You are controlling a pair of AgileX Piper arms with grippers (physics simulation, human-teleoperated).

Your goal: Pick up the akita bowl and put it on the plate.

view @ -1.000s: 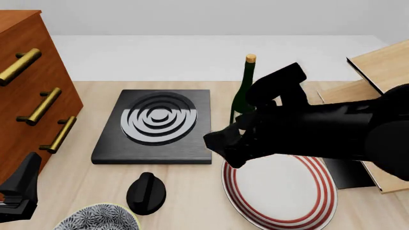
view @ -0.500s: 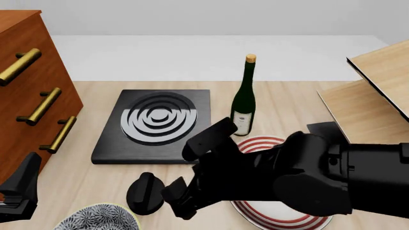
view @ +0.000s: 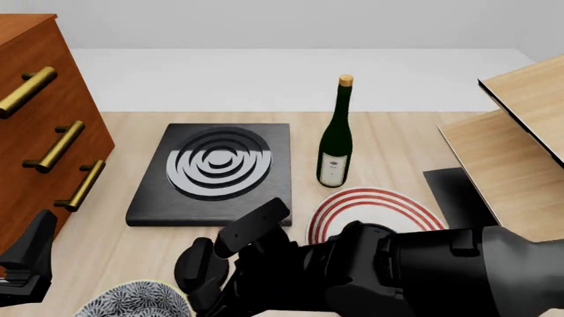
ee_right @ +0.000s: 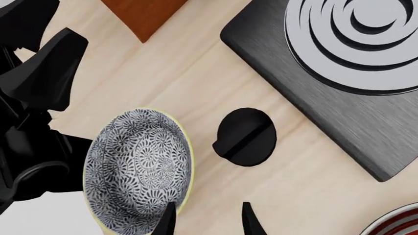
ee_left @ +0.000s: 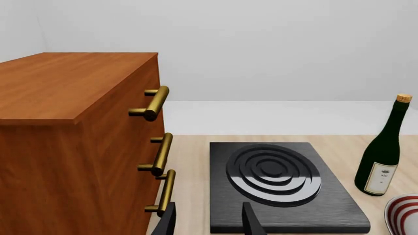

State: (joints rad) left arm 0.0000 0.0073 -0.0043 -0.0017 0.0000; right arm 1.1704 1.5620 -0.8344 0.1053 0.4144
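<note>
The akita bowl [ee_right: 139, 166] is a deep bowl with a dense black-and-white floral pattern and a thin yellowish rim. It stands at the table's near left edge [view: 134, 302]. My right gripper [ee_right: 207, 221] is open and empty. One fingertip [ee_right: 168, 218] is over the bowl's rim on the side toward a black knob. The plate [view: 374, 203], white with red rings, lies right of the bowl, its near half hidden under my right arm [view: 397, 271]. My left gripper [ee_left: 207, 224] is open, empty and points at the black slab.
A black knob [ee_right: 245, 137] lies between the bowl and a black slab with grey rings [view: 216, 172]. A green wine bottle [view: 335, 135] stands behind the plate. A wooden dresser [view: 39, 125] lines the left side. Wooden boards [view: 511, 125] are at the right. The left arm [view: 26, 264] sits left of the bowl.
My right arm has swung from over the bottle and plate down and to the left, toward the knob and bowl, uncovering the bottle. The left arm and bowl have not moved.
</note>
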